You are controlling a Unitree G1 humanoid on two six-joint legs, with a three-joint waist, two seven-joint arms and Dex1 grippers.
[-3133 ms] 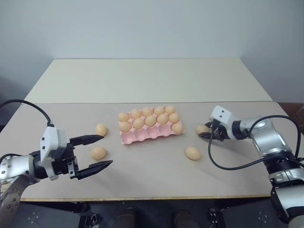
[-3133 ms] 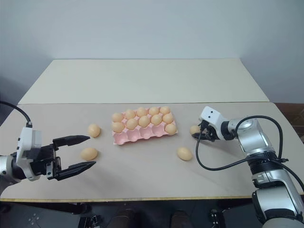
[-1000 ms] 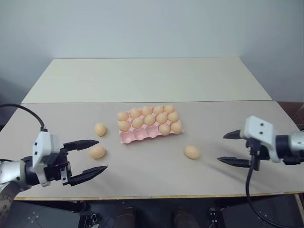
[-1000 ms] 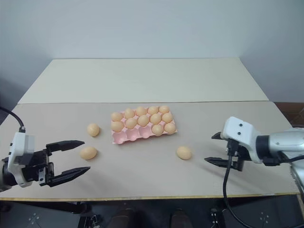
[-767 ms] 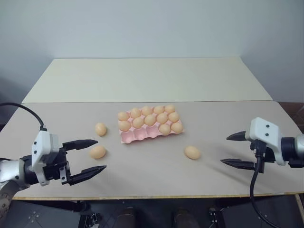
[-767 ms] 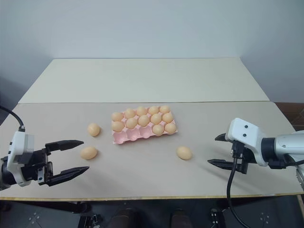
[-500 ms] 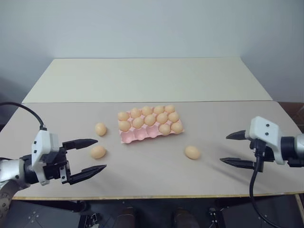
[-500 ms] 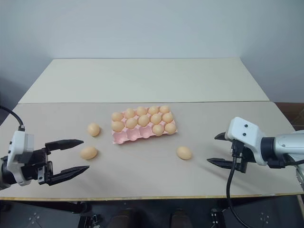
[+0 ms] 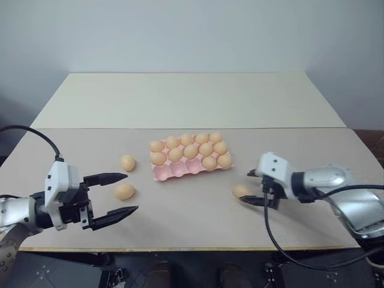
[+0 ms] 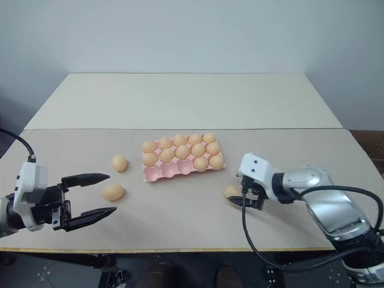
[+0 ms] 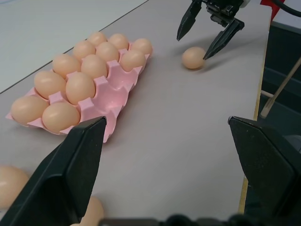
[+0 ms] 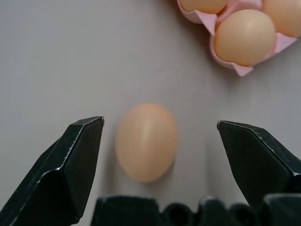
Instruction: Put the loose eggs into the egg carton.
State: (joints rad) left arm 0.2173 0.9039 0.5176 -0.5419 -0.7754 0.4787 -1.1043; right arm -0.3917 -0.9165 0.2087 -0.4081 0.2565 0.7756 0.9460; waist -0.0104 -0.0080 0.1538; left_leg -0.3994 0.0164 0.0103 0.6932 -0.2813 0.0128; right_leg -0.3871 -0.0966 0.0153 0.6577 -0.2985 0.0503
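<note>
right egg (image 12: 146, 141): flanked by the parted fingers of the right gripper (image 9: 251, 187), bare table on both sides.
carton (image 9: 191, 157): near that egg, its corner the closest obstacle.
left eggs (image 9: 124, 191): two, apart from each other; open table is left between them and the carton.
left gripper (image 9: 114, 194): held open near the nearer left egg.
far table (image 9: 186, 99): unobstructed.

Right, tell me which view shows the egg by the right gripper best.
The right wrist view: the egg lies large on the table between the open right gripper fingers, untouched. The left wrist view shows it small and far off; in the eye views the gripper partly hides it.
</note>
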